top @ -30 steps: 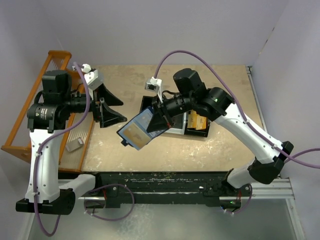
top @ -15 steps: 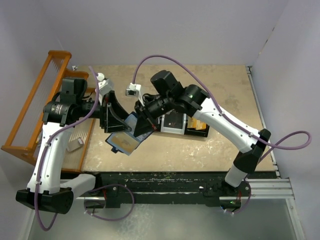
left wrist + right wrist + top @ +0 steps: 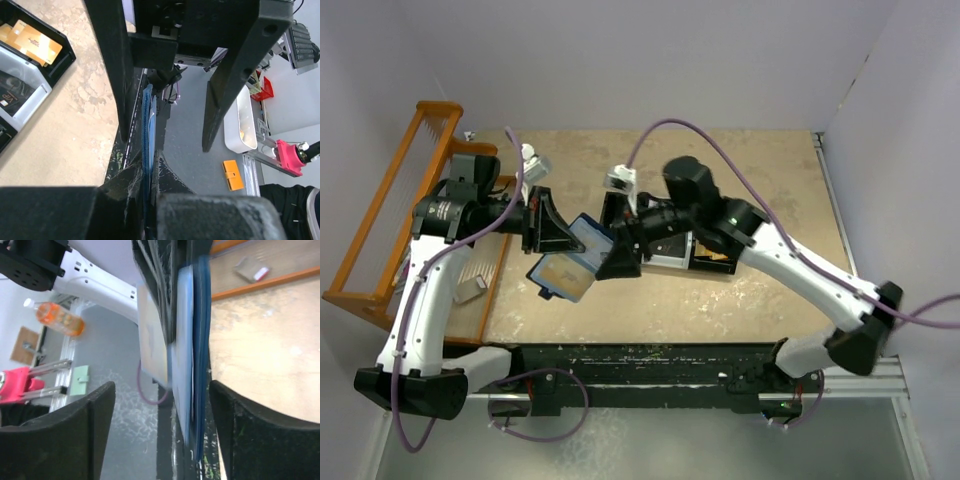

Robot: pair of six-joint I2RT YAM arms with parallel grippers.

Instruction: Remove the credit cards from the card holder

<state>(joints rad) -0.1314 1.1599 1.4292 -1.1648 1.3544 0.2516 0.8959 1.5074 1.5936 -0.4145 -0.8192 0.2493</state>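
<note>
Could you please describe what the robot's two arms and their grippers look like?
The left arm and right arm have smooth white links between black cylindrical joints. The left gripper and right gripper are black, with broad angular fingers. A purple cable loops along each arm, and a small red light shows on the right one.

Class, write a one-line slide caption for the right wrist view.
Open right hand flanks an edge-on dark navy folding card holder with a beige card showing.

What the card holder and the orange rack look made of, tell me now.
Card holder: likely leather or faux leather, matte navy outside, paler blue inside, judging by its thin layered edges. Orange rack: probably varnished wood, given its orange-brown slatted rails, though painted metal is possible.
</note>
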